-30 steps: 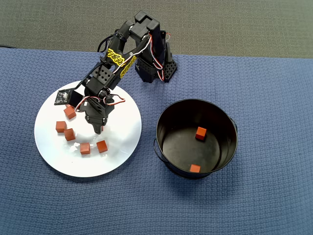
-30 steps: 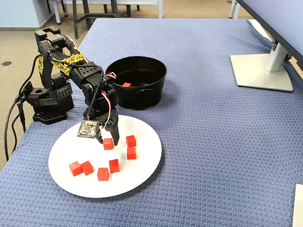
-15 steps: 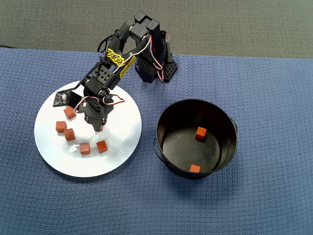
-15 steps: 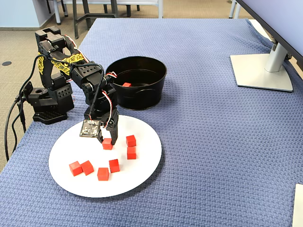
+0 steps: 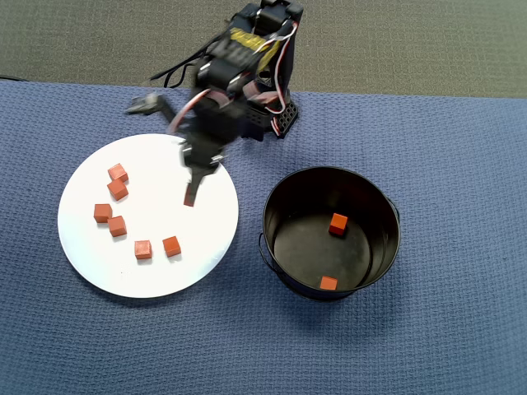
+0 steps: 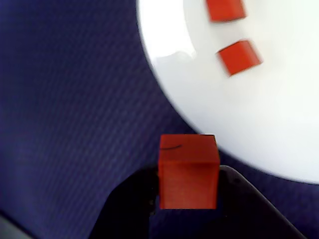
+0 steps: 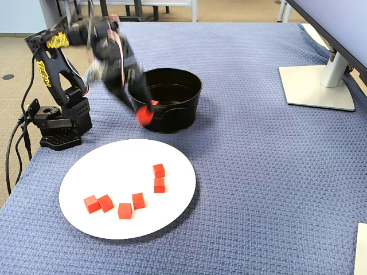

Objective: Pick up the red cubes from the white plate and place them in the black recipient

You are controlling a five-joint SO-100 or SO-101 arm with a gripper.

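My gripper (image 5: pixel 190 196) is shut on one red cube (image 6: pixel 188 172), held in the air between its dark fingers (image 6: pixel 129 199). In the overhead view it hangs over the right part of the white plate (image 5: pixel 206 234). In the fixed view the held cube (image 7: pixel 144 114) shows in front of the black recipient (image 7: pixel 178 117). Several red cubes (image 5: pixel 143 249) lie on the plate's left and lower part. Two cubes (image 5: pixel 338 223) rest inside the black recipient (image 5: pixel 375 206). The wrist view shows the plate's edge (image 6: pixel 259 124) with two cubes (image 6: pixel 239 57) on it.
The arm's base (image 7: pixel 57 123) stands on the blue woven cloth (image 7: pixel 258 183) behind the plate, with cables trailing off to its left. A grey monitor stand (image 7: pixel 318 86) sits at the far right. The cloth ends at the grey floor (image 5: pixel 412 41) along the top.
The gripper has closed on a cube, risen off the plate and swung right toward the black recipient. The arm is blurred by the motion. One cube fewer lies on the plate.
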